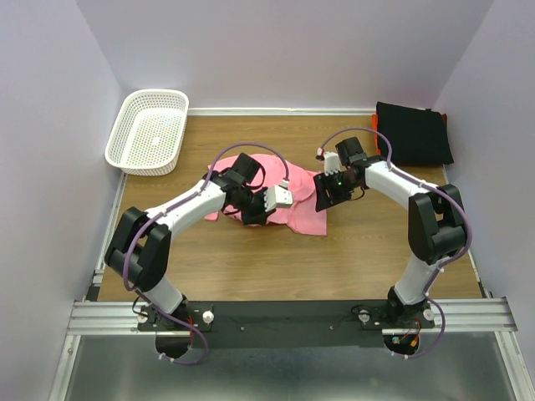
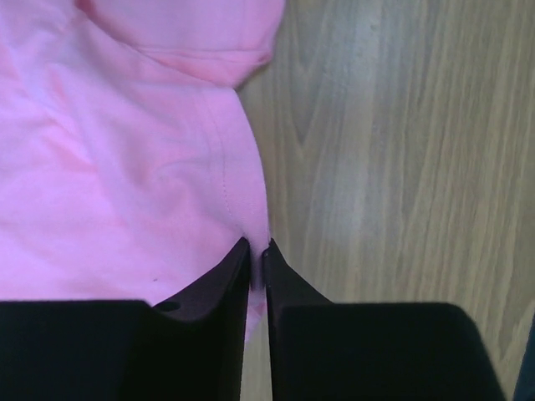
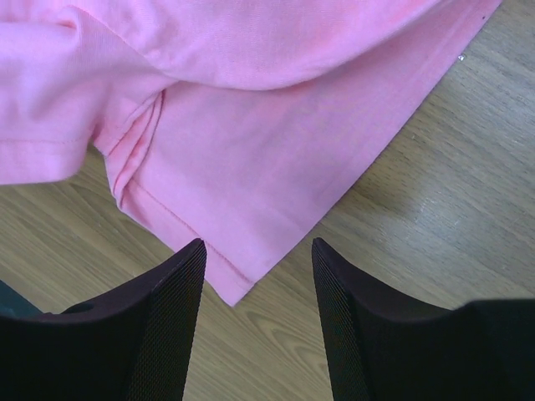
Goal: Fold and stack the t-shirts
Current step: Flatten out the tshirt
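Observation:
A pink t-shirt [image 1: 294, 210] lies crumpled in the middle of the wooden table. A folded black t-shirt [image 1: 413, 133] lies at the back right with an orange one under it. My left gripper [image 2: 257, 247] is shut on the pink shirt's hem [image 2: 242, 175] at its edge. In the top view the left gripper [image 1: 255, 210] sits on the shirt's near left part. My right gripper [image 3: 259, 247] is open, its jaws wide apart just over a corner of the pink shirt [image 3: 276, 159]. In the top view it [image 1: 324, 194] is at the shirt's right edge.
A white plastic basket [image 1: 149, 129] stands at the back left. Purple walls close in the table on three sides. Bare wood [image 1: 276, 267] lies between the shirt and the arm bases.

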You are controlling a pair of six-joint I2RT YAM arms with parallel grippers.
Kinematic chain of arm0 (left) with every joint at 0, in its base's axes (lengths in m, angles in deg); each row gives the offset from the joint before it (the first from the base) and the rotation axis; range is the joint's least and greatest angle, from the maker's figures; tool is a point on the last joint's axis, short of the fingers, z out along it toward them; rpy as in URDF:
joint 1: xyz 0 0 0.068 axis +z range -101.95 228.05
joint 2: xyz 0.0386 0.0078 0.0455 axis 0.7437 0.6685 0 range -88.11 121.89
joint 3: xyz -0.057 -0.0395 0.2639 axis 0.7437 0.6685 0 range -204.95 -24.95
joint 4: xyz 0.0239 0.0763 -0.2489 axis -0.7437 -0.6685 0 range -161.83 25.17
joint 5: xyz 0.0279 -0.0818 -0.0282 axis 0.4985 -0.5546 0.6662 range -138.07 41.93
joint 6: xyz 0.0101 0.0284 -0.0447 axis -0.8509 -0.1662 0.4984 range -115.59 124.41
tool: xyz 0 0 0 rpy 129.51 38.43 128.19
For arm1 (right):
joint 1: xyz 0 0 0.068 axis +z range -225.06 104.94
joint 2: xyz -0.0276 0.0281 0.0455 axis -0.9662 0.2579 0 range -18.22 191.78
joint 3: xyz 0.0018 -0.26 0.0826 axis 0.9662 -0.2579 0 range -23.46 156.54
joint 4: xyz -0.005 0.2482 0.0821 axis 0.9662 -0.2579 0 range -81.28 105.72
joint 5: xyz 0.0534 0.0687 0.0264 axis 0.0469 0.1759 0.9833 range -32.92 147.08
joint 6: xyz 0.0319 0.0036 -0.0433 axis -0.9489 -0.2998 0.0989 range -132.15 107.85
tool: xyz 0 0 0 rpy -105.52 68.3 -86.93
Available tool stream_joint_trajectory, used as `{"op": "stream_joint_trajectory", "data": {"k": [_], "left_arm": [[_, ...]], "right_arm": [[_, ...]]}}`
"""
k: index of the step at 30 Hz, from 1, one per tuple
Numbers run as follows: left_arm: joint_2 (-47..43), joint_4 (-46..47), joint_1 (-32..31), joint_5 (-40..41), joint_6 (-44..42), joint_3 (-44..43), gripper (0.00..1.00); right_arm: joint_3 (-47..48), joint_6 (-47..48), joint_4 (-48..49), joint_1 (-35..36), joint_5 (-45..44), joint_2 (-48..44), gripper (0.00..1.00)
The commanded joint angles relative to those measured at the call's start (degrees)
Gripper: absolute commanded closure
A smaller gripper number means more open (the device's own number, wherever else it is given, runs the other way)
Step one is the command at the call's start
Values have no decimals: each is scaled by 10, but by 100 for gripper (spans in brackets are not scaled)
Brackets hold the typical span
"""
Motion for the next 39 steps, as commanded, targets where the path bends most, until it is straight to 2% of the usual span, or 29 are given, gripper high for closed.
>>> {"op": "stream_joint_trajectory", "data": {"k": [1, 10, 11, 14, 16, 23, 26, 28, 33, 35, 39], "left_arm": [[20, -27, -10, -42, -21, 29, 79], [21, -33, -30, -75, -13, 47, 78], [22, -30, -32, -73, -10, 50, 80], [19, -5, -38, -64, 6, 60, 97], [17, 0, -44, -57, 13, 63, 100], [23, 17, -69, -58, 45, 51, 100], [4, 7, -44, -55, 45, 25, 100], [-7, -13, 1, -55, 48, 0, 100], [-26, -41, 100, -46, 66, -141, 100], [-31, -32, 136, -36, 89, -190, 100], [-38, 16, 171, 2, 124, -232, 100]], "right_arm": [[5, 10, -15, -2, 15, 2, 39], [13, 17, -22, -2, 45, 7, 39], [14, 17, -23, -2, 46, 8, 39], [14, 18, -25, -2, 45, 6, 39], [13, 18, -25, -2, 45, 5, 39], [5, 18, -27, -2, 17, 1, 40], [-9, 16, -30, -2, -15, -13, 38], [-17, 15, -32, -2, -34, -18, 36], [-8, 10, -34, -2, -39, -6, 34], [-1, 7, -34, -2, -35, 3, 34], [6, 3, -33, -2, -28, 23, 33]]}}
